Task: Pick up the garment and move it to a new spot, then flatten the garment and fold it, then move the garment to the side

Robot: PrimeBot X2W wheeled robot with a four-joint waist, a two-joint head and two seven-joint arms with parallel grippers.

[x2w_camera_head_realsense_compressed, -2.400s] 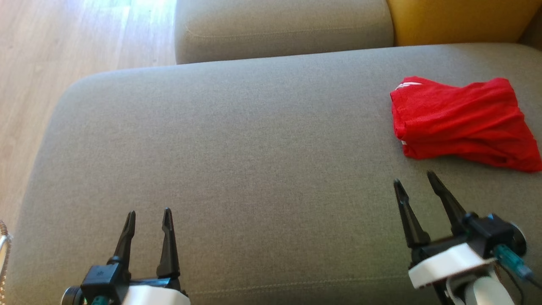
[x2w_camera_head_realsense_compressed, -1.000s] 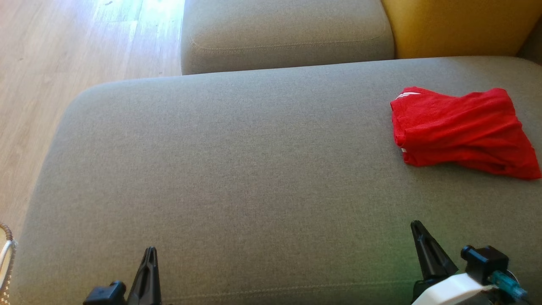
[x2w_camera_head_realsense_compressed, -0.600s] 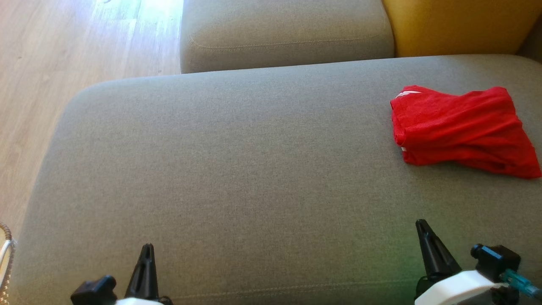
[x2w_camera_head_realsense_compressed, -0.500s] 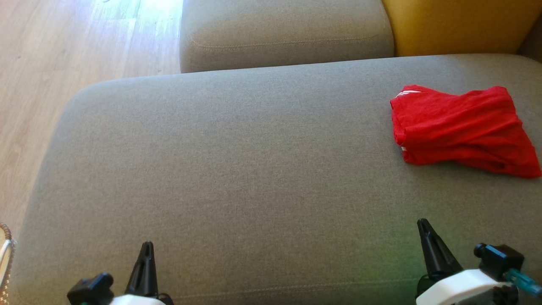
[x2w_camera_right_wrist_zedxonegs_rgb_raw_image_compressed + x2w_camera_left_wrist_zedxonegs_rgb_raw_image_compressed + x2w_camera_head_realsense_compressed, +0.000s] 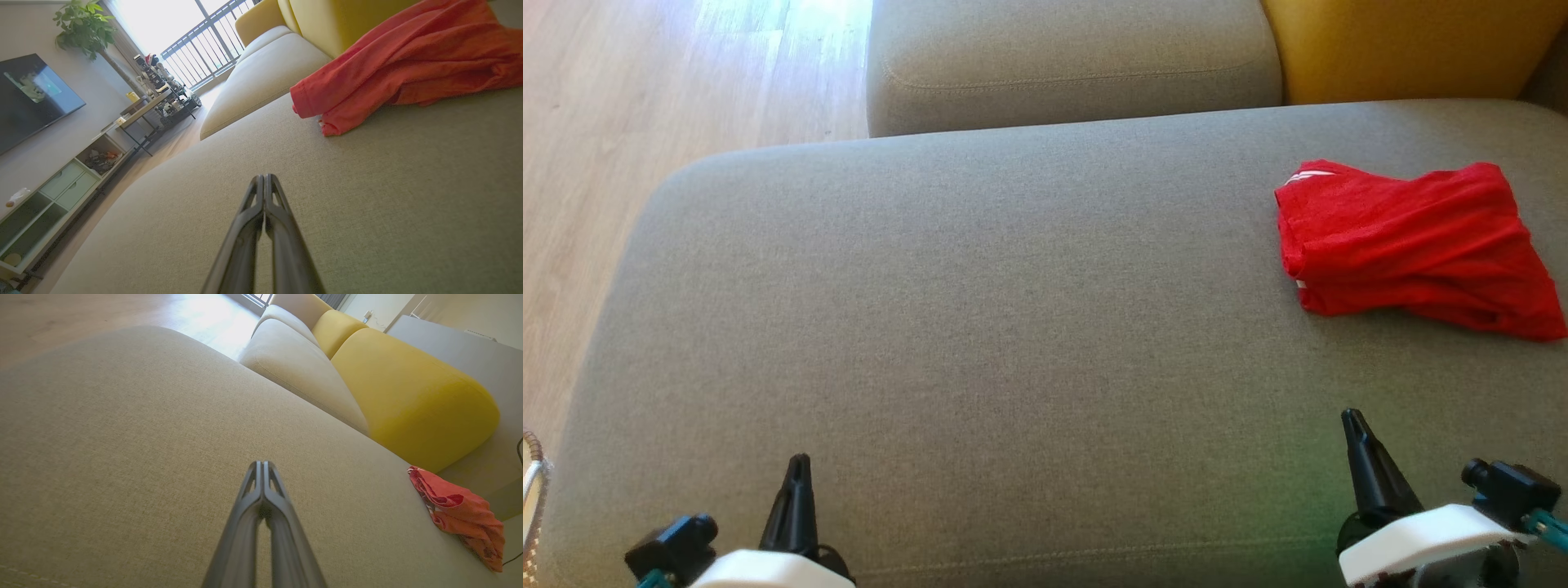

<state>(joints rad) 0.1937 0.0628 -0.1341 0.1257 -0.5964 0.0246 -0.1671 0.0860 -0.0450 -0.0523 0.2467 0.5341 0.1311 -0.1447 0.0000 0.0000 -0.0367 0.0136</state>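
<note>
Garment: red garment was seen folded at far right of grey seat cushion, long axis crosswise.
Jaws: left gripper and right gripper were clenched empty at cushion's near edge.
Nearer: right gripper was judged nearer, garment ahead.

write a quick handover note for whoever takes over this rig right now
Left gripper: shut, empty, low over the near left of the grey seat cushion.
Right gripper: shut, empty, at the near right, apart from the cloth.
Red garment: lies on the cushion at the far right, folded into a compact but somewhat wrinkled bundle; nothing touches it.
Done, by the look of it: folding and setting it to the side.
Left: probably nothing, beyond checking that the fold is neat enough.
</note>
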